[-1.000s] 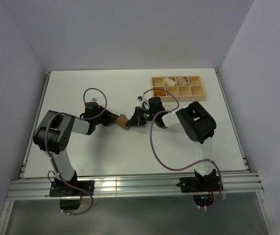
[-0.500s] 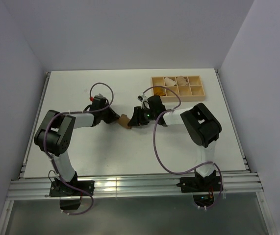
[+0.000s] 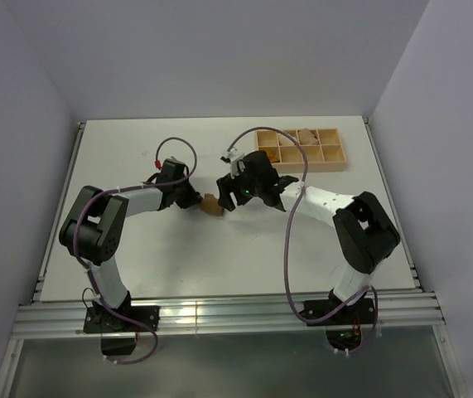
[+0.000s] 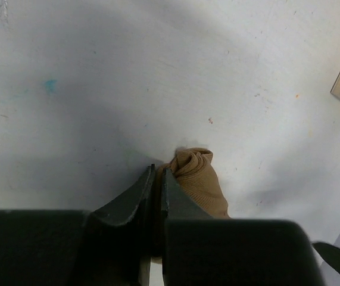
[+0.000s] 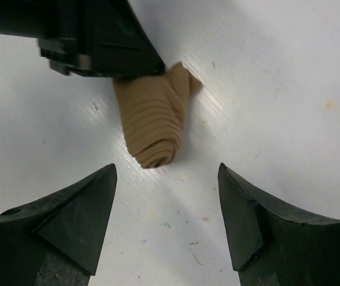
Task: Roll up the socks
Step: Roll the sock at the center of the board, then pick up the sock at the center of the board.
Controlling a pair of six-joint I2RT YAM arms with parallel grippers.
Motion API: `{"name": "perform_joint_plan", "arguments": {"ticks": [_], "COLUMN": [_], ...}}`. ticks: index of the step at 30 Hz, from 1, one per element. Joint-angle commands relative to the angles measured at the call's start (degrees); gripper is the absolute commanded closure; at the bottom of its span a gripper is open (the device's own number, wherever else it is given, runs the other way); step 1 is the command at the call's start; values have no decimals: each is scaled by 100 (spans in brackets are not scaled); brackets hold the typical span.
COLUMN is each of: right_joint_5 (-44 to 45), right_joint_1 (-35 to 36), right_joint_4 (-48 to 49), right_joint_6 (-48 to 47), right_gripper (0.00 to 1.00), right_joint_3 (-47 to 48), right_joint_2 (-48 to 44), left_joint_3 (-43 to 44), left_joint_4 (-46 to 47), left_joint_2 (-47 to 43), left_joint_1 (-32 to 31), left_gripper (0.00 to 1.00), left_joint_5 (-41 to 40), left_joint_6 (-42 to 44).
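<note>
surface: white table (image 3: 137, 249), matt, flecked with small coloured specks | room: plain pale walls (image 3: 219, 58) on three sides, metal rail (image 3: 219, 315) along near edge, wooden compartment tray (image 3: 327, 164) far right | tan sock (image 5: 155, 125): rolled, lying mid-table | left gripper (image 4: 158, 173): closed, tips against the roll's end | right gripper (image 5: 167, 173): spread wide above the roll, not touching

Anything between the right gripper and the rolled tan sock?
Nothing visible. Only bare table lies between the open right gripper and the tan sock roll; the shut left gripper sits at the roll's far end, not between.
</note>
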Motion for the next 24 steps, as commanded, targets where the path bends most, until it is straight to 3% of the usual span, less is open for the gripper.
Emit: {"name": "perform_joint_plan", "arguments": {"ticks": [1,14,24], "right_joint_5": [505,1419,2096], "right_joint_1": [438,1239,1529], "right_joint_4": [-289,-957,-676], "right_joint_6": [-1178,-2550,-2586], "right_gripper": [24,18,19], "right_joint_3": [356,1498,1236], "right_joint_2": [-213,955,1308], "left_joint_3": [-7,90,160], "left_joint_4": [-838,-899,-926], "left_joint_2": [85,94,102], "left_joint_1": [-53,-88,-105], "left_gripper": [100,100,100], "left_joint_5": [-339,-322,-269], "left_joint_6": [354,407,415]}}
